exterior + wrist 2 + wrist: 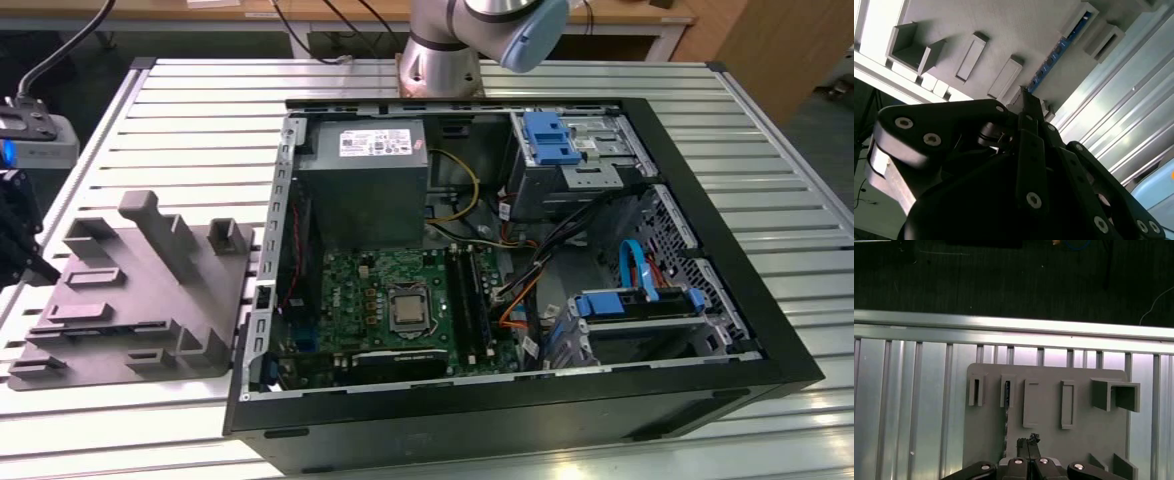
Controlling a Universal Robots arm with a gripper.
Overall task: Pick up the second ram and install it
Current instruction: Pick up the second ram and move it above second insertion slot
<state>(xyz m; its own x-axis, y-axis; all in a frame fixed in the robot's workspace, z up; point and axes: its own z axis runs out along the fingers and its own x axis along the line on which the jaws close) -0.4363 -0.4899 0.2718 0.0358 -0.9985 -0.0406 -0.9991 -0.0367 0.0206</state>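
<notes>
Slat tbl | second wrist view: ram in fixture | grpr closed

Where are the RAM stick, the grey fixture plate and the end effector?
Thin bluish RAM stick with dark chips (1059, 50): second wrist view, mid-length of its edge.
Grey slotted plastic fixture plate (134, 290): exterior view, bare flat face.
Black end effector (1028, 441): first wrist view, between its fingertips.
</notes>
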